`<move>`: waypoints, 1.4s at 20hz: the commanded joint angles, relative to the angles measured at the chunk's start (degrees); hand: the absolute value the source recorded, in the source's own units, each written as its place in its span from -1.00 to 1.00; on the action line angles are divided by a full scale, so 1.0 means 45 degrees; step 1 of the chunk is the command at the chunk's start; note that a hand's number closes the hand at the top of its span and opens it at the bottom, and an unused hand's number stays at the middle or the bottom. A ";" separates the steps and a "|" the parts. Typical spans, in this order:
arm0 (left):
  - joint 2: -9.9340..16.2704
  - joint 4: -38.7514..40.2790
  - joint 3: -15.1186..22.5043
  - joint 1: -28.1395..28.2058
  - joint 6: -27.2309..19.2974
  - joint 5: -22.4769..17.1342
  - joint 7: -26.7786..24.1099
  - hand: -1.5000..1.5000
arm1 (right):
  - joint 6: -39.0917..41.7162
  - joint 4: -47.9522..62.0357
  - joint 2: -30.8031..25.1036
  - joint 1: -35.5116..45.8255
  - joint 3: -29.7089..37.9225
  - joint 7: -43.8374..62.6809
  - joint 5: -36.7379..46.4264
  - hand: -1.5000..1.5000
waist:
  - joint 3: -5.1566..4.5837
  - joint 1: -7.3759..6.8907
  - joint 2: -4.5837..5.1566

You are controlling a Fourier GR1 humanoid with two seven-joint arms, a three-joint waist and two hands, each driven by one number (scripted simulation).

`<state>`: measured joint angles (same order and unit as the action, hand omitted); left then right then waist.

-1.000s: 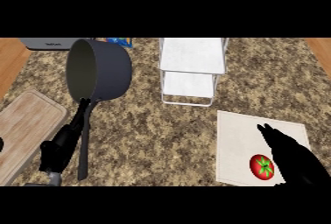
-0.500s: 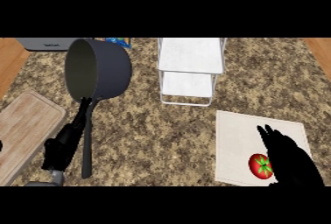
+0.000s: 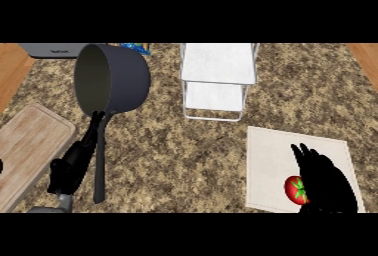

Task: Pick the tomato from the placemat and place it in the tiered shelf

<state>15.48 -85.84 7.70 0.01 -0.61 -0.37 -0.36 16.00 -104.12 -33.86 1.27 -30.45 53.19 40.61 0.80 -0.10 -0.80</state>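
Observation:
A red tomato (image 3: 294, 188) with a green stem lies on the white placemat (image 3: 277, 160) at the lower right. My right hand (image 3: 325, 177) is just right of it, fingers straight and pointing up the view, covering the tomato's right side. The white two-level tiered shelf (image 3: 217, 80) stands at the top centre, with nothing on either level. At the lower left my left hand (image 3: 71, 167) grips the pan's handle, holding the pan tilted.
A dark saucepan (image 3: 111, 80) with a long handle (image 3: 99, 155) is left of the shelf. A wooden cutting board (image 3: 26, 150) lies at the left edge. A grey appliance (image 3: 55, 49) and a blue packet (image 3: 136, 47) stand at the back.
My right hand has shifted slightly left and down, closer against the tomato. The left hand and the tomato have stayed where they were.

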 commanded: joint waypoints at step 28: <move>-0.0387 0.1180 -0.0506 0.0381 0.0608 0.0285 0.0383 0.00 | -0.1944 0.2494 0.1365 0.0281 -0.0016 -0.2727 0.2970 1.00 | -0.0181 0.0074 0.0172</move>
<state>14.52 -85.19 5.13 0.43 1.59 0.65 -0.48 9.28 -91.72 -28.51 3.35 -29.79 39.87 50.36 0.18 0.03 -1.06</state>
